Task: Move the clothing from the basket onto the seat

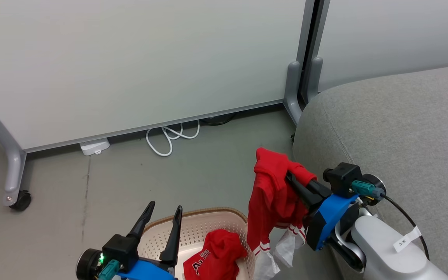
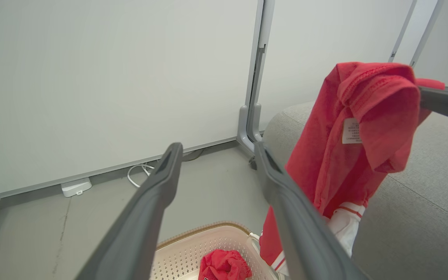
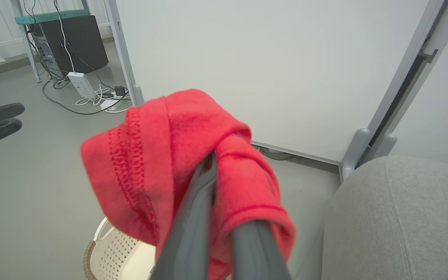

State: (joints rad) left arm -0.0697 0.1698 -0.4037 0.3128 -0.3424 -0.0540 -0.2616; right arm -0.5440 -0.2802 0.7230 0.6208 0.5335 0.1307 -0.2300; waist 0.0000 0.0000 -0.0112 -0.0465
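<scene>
Grey floor point(image 1: 91, 186) runs up to tall white wall boards point(image 1: 130, 58), and one board stands on a small black wheel point(image 1: 21, 201). The basket point(image 1: 198, 233) sits on that floor. It is cream-white with lots of little holes and a brown rim. Far behind the basket, at the foot of the boards, lie a looped white cord point(image 1: 169, 138) and a small white box point(image 1: 94, 147).

Inside the basket lies one red garment point(image 1: 216, 256), all scrunched up, with white letters on it. It lies on the side of the basket nearest the seat point(image 1: 395, 128). The seat is a big grey sofa with a round edge and a seam, and it stands close beside the basket.

The right gripper point(image 1: 291, 179) is up above the basket's seat-side edge. Its two dark fingers are pressed together and they pinch a second red garment point(image 1: 272, 194). That garment hangs down from the fingers, between the basket and the seat. Its top is bunched over the fingertips. Its bottom has white stripes and white cloth, and it dangles by the basket's rim. Whether it touches the rim I cannot tell. A small white label point(image 2: 351, 131) shows on it in the left wrist view.

The left gripper point(image 1: 165, 206) is above the basket too, on the side away from the seat. Its fingers are spread wide and hold nothing.
</scene>
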